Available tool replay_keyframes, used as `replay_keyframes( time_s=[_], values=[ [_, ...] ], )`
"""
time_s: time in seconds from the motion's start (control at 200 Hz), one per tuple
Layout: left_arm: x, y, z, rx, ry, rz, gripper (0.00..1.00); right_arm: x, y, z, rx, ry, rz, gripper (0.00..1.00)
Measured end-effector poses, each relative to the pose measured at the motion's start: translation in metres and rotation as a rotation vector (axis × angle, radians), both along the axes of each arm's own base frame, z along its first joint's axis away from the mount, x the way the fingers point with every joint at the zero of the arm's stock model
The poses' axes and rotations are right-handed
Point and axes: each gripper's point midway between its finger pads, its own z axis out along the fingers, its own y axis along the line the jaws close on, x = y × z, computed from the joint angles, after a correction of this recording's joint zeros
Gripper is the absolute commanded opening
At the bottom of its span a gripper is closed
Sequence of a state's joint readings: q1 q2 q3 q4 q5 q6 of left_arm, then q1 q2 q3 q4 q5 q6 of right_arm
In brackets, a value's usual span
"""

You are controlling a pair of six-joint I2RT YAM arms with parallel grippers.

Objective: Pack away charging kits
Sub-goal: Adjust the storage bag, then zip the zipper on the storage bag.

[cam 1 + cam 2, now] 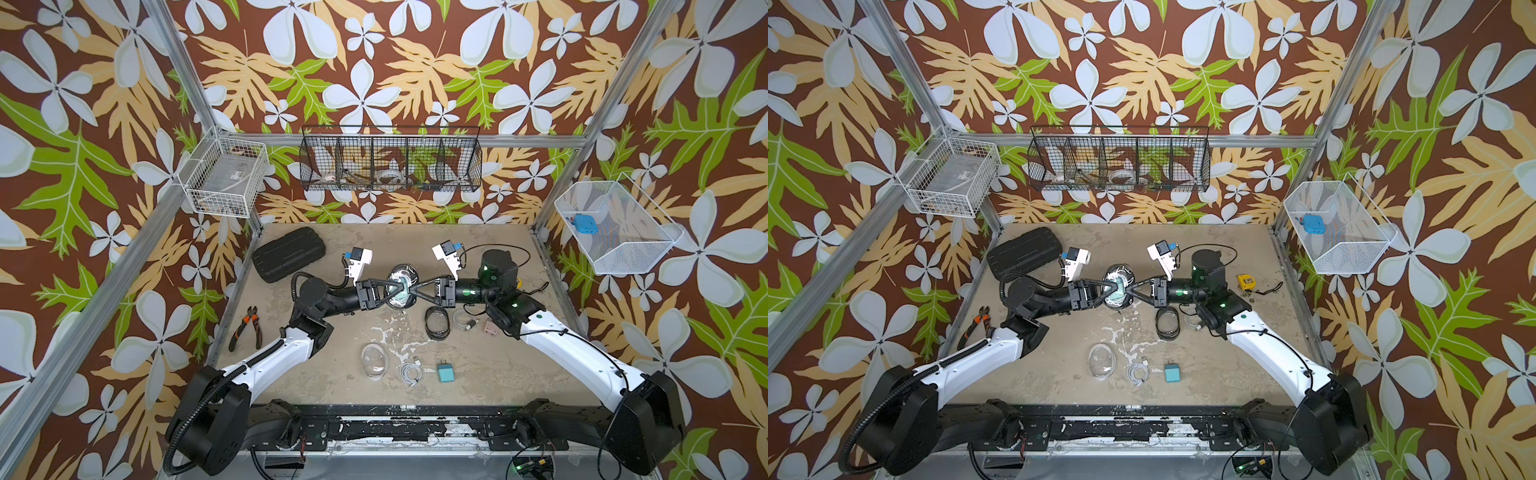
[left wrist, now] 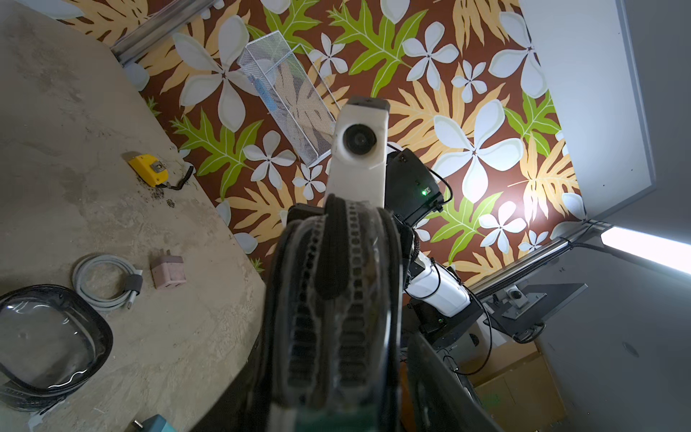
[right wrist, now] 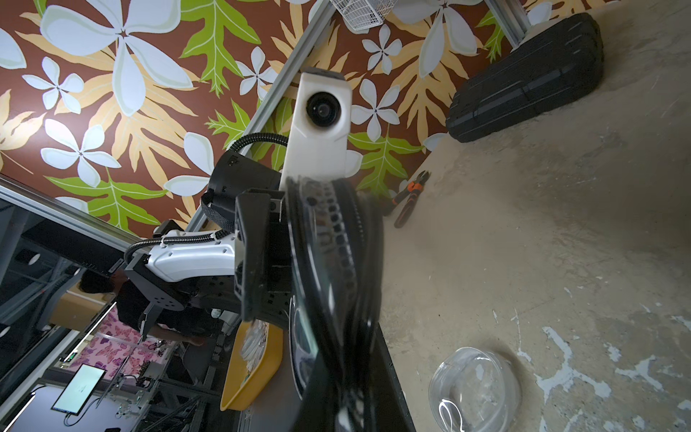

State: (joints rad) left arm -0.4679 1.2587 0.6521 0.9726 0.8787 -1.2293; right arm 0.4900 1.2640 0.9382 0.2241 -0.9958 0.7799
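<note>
You have the first black-rimmed pouch (image 1: 401,275) held between both arms at mid-table, well above the table (image 1: 324,365), and that makes sense: a soft pouch sags unless it is braced from two sides. The right gripper (image 1: 414,289) is clamped tight on its rim as the anchor; the left gripper (image 1: 390,291) meets the opposite edge with its jaws part-way apart, and you cannot tell whether it pinches the zip edge or only brackets it. A coiled white cable (image 1: 402,277) and the mint plug (image 1: 1119,287) show through the clear face, so this kit looks loaded. In the left wrist view the two rows of zip teeth stand apart, so I judge closing is what remains. The other kits wait grouped on the table: a second black-rimmed pouch (image 1: 437,322), second cable (image 1: 461,320) and pink plug (image 1: 490,329) beside your right arm; the clear pouch (image 1: 374,360), third cable (image 1: 410,370) and teal plug (image 1: 446,371) in a row nearer the front. Keep the mouth from tipping, or the plug may slide out.
</note>
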Motion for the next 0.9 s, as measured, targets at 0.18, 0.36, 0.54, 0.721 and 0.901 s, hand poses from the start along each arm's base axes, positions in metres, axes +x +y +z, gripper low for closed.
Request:
replay_keyframes(
  time_s=[0.18,0.36,0.54,0.721,0.901],
  values=[
    [0.006,-0.001,0.003,0.008,0.015,0.017,0.28,0.002,0.002,0.006,0.013,-0.006,0.002,0.0],
    [0.012,-0.003,0.002,0.05,0.032,0.029,0.17,0.005,0.0,0.01,0.003,0.002,-0.024,0.18],
    [0.016,-0.002,0.0,0.059,0.087,0.042,0.16,0.004,-0.007,0.017,-0.052,-0.034,-0.078,0.29],
    [0.03,0.005,-0.011,0.047,0.235,0.122,0.13,-0.009,-0.019,0.029,-0.1,-0.152,-0.139,0.24],
    [0.043,0.018,-0.017,0.032,0.366,0.244,0.13,-0.025,0.002,0.028,-0.203,-0.289,-0.146,0.18]
  ],
)
